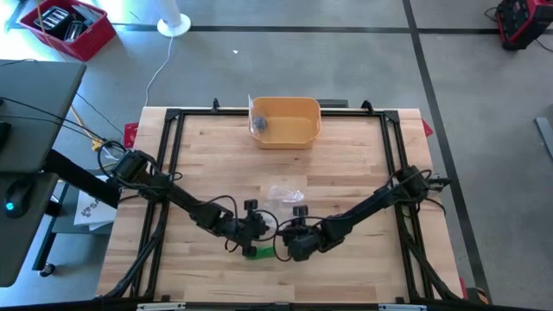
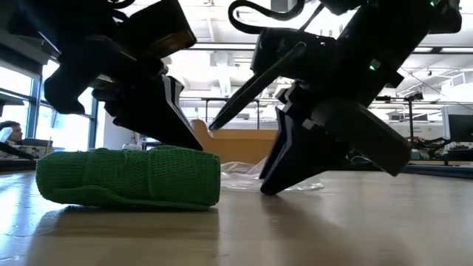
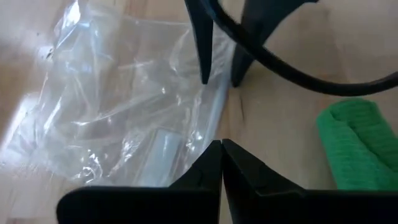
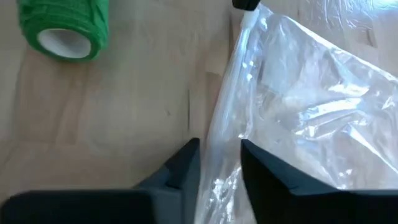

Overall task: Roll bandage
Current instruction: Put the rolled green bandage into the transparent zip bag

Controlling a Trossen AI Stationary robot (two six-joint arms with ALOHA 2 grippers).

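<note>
Here we see the green bandage roll (image 2: 129,176) lying on its side beside our closed, empty left gripper (image 3: 222,149); right gripper (image 4: 221,152) parted, empty.

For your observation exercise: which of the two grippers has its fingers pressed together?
The left gripper: its fingers meet at the tips. The right gripper shows a gap between its fingers, beside the clear plastic bag.

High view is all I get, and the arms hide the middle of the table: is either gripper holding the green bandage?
Observer: No. The left gripper has its jaws shut on nothing; the green bandage lies beside it.
Operator: And the right?
Observer: The right gripper has its jaws apart, over the edge of the clear plastic bag.
Operator: Is the bandage rolled?
Observer: Yes, it lies on the table as a roll, pale core showing at one end.
</note>
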